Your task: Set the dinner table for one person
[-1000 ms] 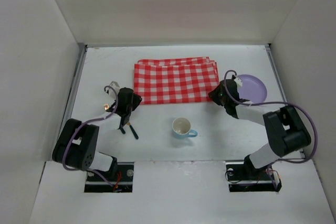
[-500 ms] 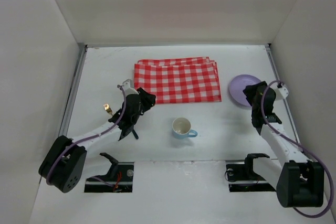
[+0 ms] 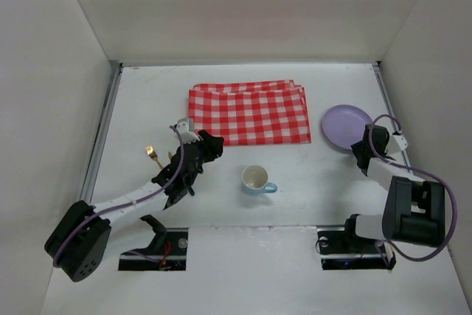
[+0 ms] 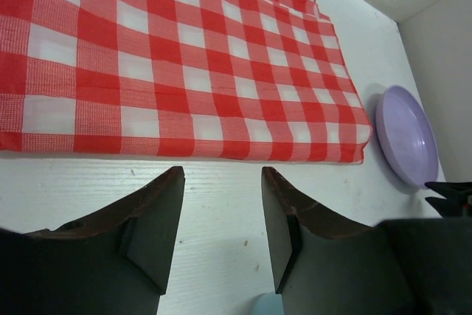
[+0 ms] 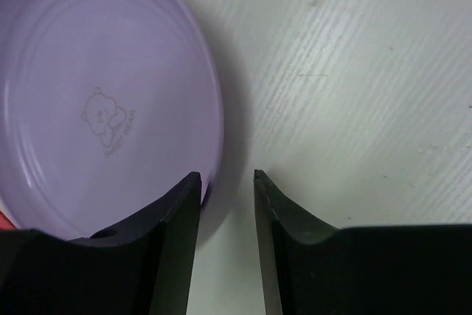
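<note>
**Both arms just shuffled over, still nothing picked up**

Over the last second the left claw (image 4: 221,170) slid away from the cutlery spot to the near-left corner of the folded red-and-white checked cloth (image 3: 248,113). Its fingers are spread and empty. The right claw (image 5: 227,173) swung around the round lilac plastic plate (image 5: 103,108) and now sits at its near rim, slightly parted and holding nothing (the rim looks level with one finger, not pinched). The wide matte white counter (image 3: 317,94) lies under everything. The small gold fork (image 3: 151,154) and pale blue mug (image 3: 255,178) haven't budged. My guess is the setting has barely started.
</note>
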Tool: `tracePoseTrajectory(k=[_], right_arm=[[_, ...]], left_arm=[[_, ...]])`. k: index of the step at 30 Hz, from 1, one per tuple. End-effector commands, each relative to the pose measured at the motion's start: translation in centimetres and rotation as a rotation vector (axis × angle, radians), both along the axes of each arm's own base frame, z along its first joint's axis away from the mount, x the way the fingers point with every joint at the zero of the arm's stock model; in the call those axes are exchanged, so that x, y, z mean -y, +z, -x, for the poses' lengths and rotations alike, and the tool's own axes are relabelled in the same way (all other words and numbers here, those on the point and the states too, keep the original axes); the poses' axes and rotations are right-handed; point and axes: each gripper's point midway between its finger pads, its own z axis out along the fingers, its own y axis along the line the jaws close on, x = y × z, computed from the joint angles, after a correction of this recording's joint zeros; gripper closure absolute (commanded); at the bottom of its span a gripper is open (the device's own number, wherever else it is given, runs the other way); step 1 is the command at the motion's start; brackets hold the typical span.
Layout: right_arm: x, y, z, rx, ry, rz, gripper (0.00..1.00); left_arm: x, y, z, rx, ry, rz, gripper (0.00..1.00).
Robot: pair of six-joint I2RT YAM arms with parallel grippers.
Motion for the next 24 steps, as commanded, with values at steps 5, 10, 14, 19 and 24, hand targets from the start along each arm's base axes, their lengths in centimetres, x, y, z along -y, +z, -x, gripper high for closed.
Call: tracePoseTrajectory(k=[5,10,14,19,24], right_arm=[[-0.1,1.6,-3.4,0.087,0.027,-0.007,0.61],[-0.4,1.0,-3.9,0.074,0.042,-0.023,0.82],[-0.1,3.5,-3.6,0.164,0.013,-0.009,0.96],[-3.4,11.5,-4.8,0.347,0.103,0.069,0.96],[-13.1,15.5,-7.9,0.405,0.376,0.025,0.95]], left_arm=[[-0.4,2.4,0.0,0.111,0.020,0.016,0.55],[-0.3,2.2,-0.1,0.105,0.022,0.014,0.55],[-1.3,2.1,-0.4,0.103,0.055,0.016,0.54],[-4.2,2.0,-0.9,0.097,0.169,0.005,0.46],[-5.5,0.9,-1.4,0.056,0.218,0.010,0.52]])
